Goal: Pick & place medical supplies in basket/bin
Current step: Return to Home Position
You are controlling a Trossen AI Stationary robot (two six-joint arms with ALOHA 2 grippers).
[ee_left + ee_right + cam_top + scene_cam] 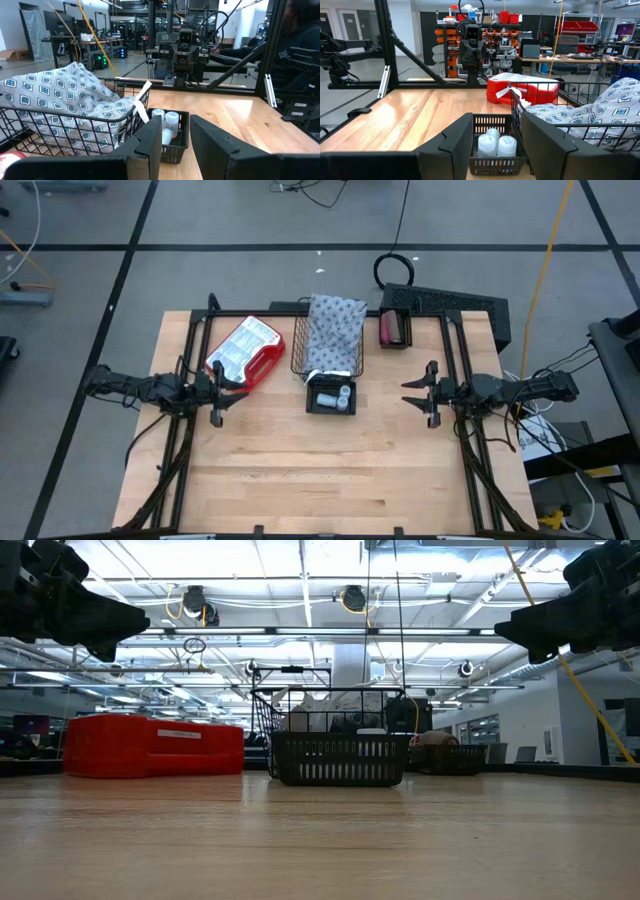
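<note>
The black wire-mesh basket (298, 352) (268, 715) stands at the table's far middle. The grey dotted-pattern cloth (335, 328) (65, 102) (602, 112) lies heaped in it, rising above its rim. Just in front, a small black bin (312, 402) (492, 122) holds three white round vials (338, 397) (169, 120) (496, 144). A second small bin (393, 330) at the far right holds the pink and brown blocks. My left gripper (232, 388) (175, 131) hovers open to the left of the vial bin. My right gripper (410, 392) (495, 131) hovers open to its right. Both are raised above the table.
A red and white package (245, 352) (150, 745) lies on the table left of the basket, close to my left gripper. A black box (455, 305) sits at the far right corner. Black frame rails run along both sides. The table's near half (330, 480) is bare wood.
</note>
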